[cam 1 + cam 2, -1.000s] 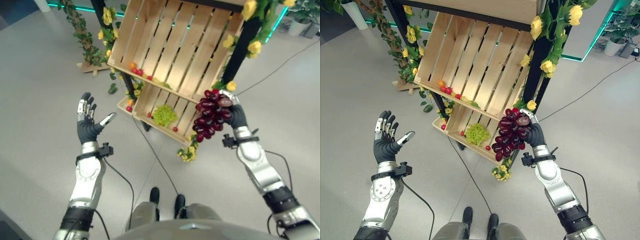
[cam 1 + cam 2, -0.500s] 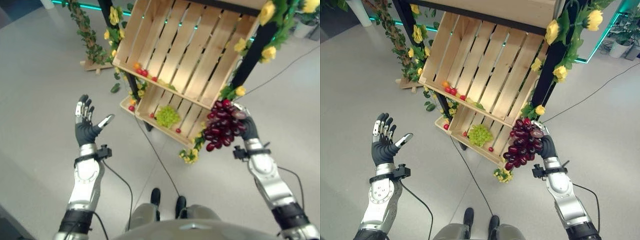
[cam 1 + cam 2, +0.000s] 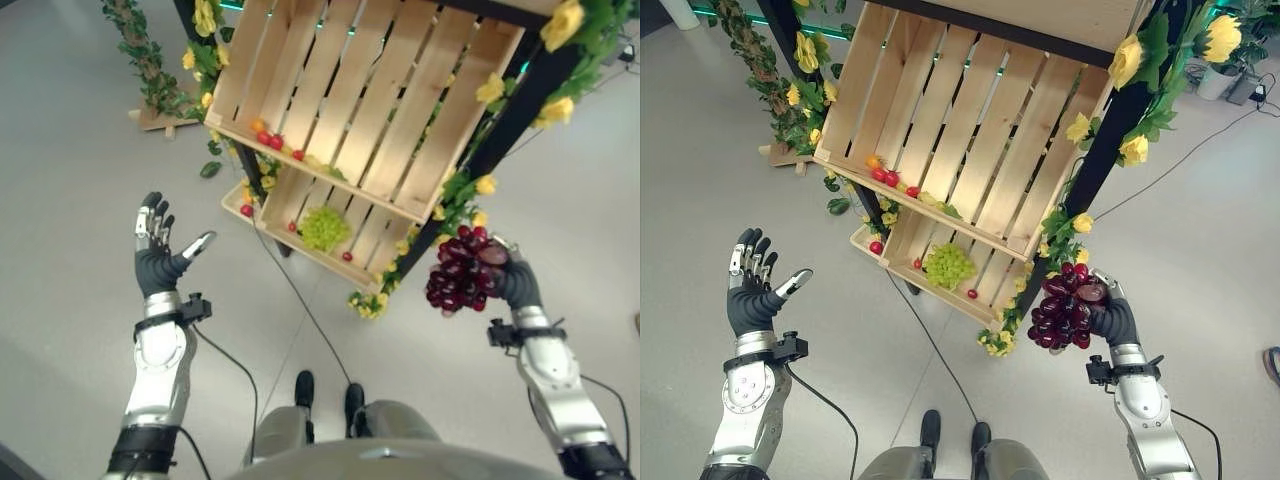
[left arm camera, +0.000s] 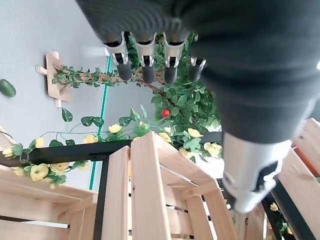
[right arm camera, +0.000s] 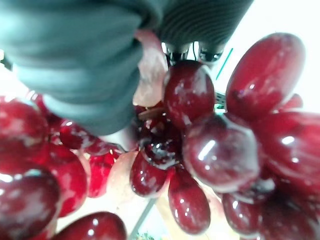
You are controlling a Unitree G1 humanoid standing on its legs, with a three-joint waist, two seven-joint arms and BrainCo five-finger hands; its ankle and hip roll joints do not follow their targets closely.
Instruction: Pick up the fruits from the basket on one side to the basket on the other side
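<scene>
You see a black stand frame (image 3: pixel 1095 160) carrying the wooden crates, dressed with yellow artificial roses (image 3: pixel 1134 149) and green leaves (image 3: pixel 1155 40) along its right post. More yellow blooms (image 3: pixel 803 52) hang down the frame's left post. On the floor (image 3: pixel 700 190) beyond the stand's left side stands a leafy artificial tree on a small wooden base (image 3: pixel 150 118). A single dark green leaf (image 3: pixel 210 170) lies loose on the floor near the lower crate's left corner. A potted plant (image 3: pixel 1223 70) stands at the far right.
</scene>
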